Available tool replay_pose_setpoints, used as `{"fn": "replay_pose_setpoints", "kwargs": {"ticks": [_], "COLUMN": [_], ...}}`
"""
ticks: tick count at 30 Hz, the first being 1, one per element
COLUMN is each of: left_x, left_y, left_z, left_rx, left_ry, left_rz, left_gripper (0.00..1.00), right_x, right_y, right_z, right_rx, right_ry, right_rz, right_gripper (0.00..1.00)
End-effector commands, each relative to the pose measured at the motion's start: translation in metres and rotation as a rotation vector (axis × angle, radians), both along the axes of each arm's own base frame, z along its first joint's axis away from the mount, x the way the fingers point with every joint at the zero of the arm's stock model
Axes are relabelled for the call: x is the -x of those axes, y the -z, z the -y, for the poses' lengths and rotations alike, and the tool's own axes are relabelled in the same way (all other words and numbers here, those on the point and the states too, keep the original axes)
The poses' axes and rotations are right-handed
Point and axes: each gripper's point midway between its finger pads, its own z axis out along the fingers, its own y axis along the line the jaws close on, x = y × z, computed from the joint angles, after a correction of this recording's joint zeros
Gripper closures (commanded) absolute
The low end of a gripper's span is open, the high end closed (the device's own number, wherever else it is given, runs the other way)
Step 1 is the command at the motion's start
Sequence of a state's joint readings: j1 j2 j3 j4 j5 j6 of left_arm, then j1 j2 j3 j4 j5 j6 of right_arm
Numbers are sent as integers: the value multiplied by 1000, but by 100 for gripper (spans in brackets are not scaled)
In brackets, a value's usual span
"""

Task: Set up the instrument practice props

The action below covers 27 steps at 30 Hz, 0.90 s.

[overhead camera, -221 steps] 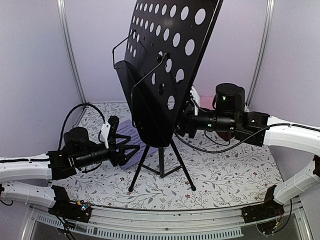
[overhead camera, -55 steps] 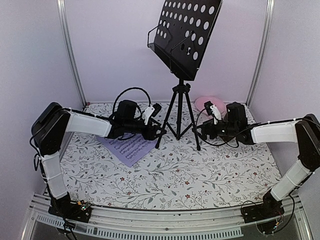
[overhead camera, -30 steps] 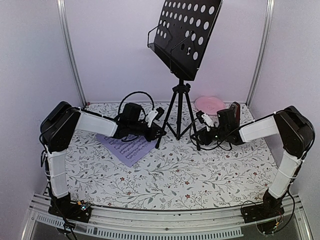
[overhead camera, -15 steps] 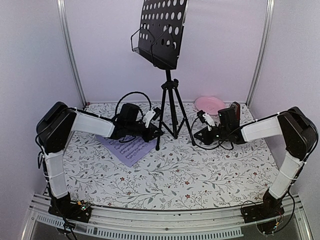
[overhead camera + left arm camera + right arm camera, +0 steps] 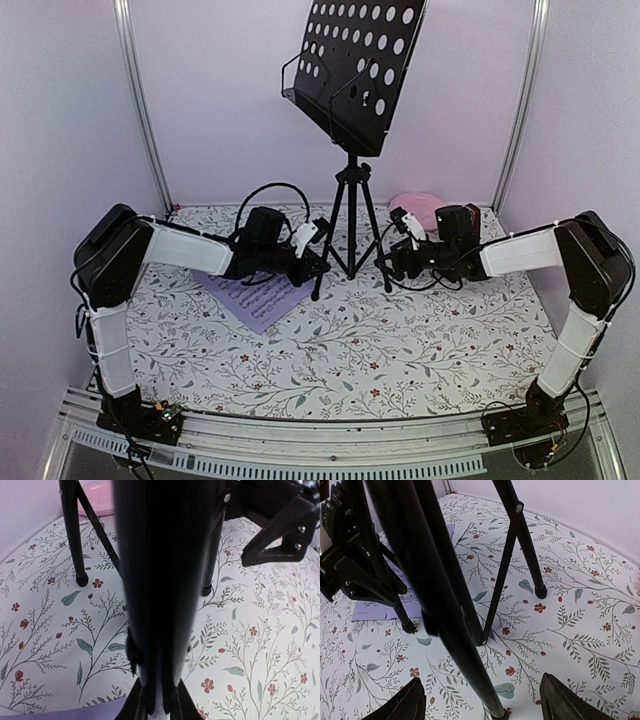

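Observation:
The black music stand stands upright at the back centre, its perforated desk (image 5: 355, 70) high above the tripod legs (image 5: 350, 225). My left gripper (image 5: 318, 262) is shut on the left leg (image 5: 160, 580), which fills the left wrist view between the fingers (image 5: 182, 705). My right gripper (image 5: 392, 262) is open astride the right leg (image 5: 455, 630). That leg passes between the fingertips (image 5: 565, 700) without touching them, and its foot (image 5: 497, 714) rests on the cloth. A sheet-music page (image 5: 255, 295) lies flat left of the stand.
A pink plate (image 5: 420, 205) sits at the back right behind my right arm. The floral cloth (image 5: 330, 350) covers the table. Metal posts (image 5: 140, 110) and pale walls close in the back and sides. Cables loop over both wrists.
The stand has swung from a leftward position back toward the right and centre. My right gripper has opened off the right leg. The left gripper keeps its hold.

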<state>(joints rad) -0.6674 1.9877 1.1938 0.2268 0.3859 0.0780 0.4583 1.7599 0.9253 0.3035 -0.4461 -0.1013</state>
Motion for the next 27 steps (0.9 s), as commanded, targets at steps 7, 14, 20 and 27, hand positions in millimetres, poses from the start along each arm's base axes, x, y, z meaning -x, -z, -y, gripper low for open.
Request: {"fn": "replay_pose_setpoints", "kwargs": {"ticks": [7,14,20,27], "left_x": [0,-1,3,17], "left_y": [-25,-24,-33,-24], "left_z": [8,5,0,-16], "left_rx": [16,1,15,-2], "left_ry": [21,2,-16,-49], "left_rz": [56,45,32,-7], "left_gripper": [100,100,100,100], "right_x": [-19,-19,-6,11], "right_y": [19,21,26,33], "right_z": [-19,-20,-10,8], "right_rx": [25,10,8,37], "right_ry": [-105,-98,-50,21], "right_rz": [62,37,-44,-109], "right_gripper": [32,77,100,100]}}
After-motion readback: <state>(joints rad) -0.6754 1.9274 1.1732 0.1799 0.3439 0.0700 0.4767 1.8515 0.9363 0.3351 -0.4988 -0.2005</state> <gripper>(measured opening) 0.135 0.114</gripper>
